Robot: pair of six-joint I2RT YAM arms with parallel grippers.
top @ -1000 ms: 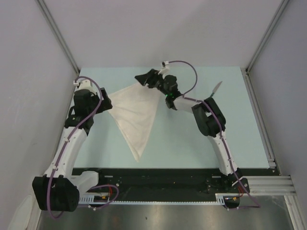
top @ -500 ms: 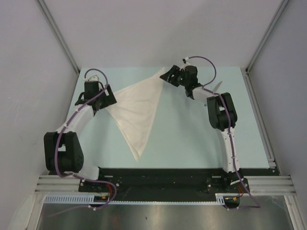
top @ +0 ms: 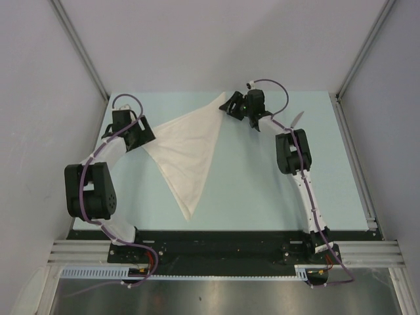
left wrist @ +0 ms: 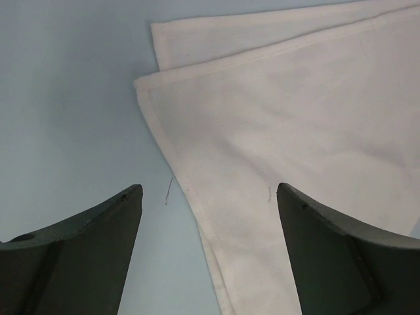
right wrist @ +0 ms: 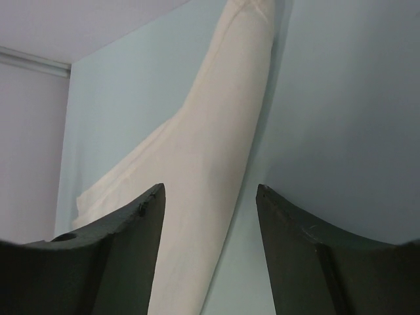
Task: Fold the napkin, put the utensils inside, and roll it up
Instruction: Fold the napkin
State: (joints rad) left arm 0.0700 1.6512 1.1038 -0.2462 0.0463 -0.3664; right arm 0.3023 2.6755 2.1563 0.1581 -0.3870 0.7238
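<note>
The cream napkin (top: 187,147) lies flat on the light blue table, folded into a triangle with its point toward the near edge. My left gripper (top: 146,136) is open over the napkin's left corner. In the left wrist view (left wrist: 207,190) the two layered edges of the napkin (left wrist: 295,118) lie between the jaws. My right gripper (top: 227,106) is open at the napkin's far corner. In the right wrist view (right wrist: 210,187) the napkin (right wrist: 216,138) runs away beyond the jaws. The knife (top: 298,119) lies at the far right, partly behind the right arm.
Metal frame rails (top: 354,151) border the table on the right and left. Grey walls enclose the back and sides. The arm bases sit on a black strip (top: 216,246) at the near edge.
My right gripper has shifted to the right, uncovering the napkin's far corner. My left arm has moved its elbow forward while its gripper stays at the left corner.
</note>
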